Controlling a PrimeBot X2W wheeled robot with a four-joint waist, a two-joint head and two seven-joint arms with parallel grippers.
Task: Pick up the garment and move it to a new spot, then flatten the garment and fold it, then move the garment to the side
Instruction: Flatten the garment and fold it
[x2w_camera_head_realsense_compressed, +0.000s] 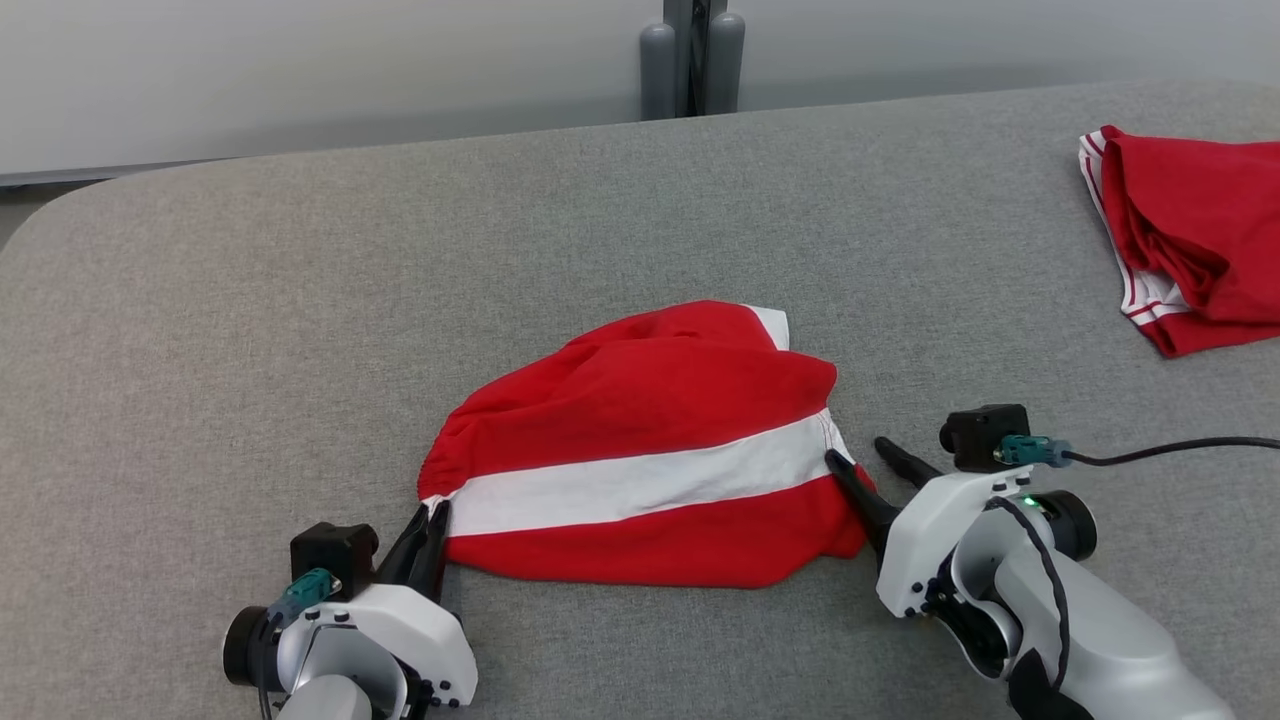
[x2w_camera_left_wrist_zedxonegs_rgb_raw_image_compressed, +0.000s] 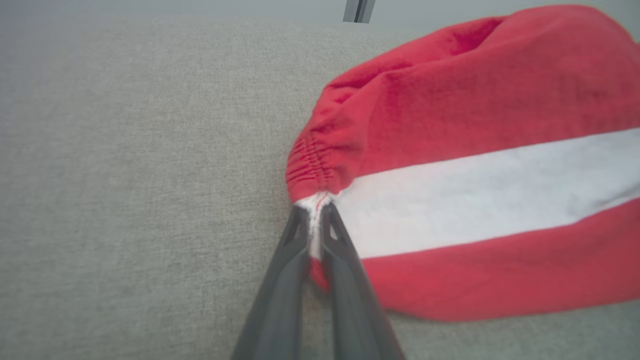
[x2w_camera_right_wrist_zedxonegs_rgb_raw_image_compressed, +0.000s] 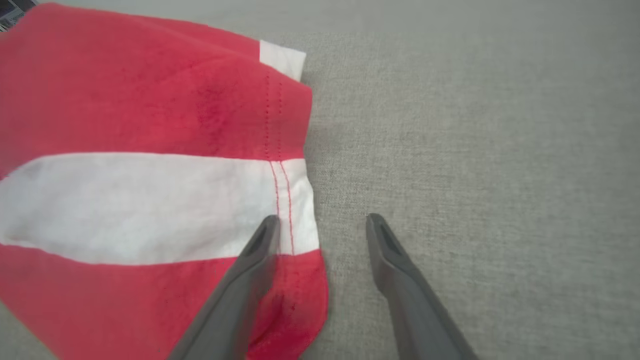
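One red garment with a broad white band lies crumpled at the centre of the head view, on the grey cloth-covered table. At the lower left of that frame the left gripper is closed on the garment's left corner, where the white band meets the gathered elastic edge. In the left wrist view a pinch of white fabric stands between its two fingers, which press together on it.

At the lower right of the head view the right gripper is open, its jaws apart at the garment's right edge. In the right wrist view one finger lies over the stitched hem where the white band ends. The other finger is over bare table just beside the cloth, so the hem edge sits between them unclamped.

A second red garment with white trim lies at the upper right of the head view, well apart from the first. Two grey posts stand beyond the table's far edge at top centre.
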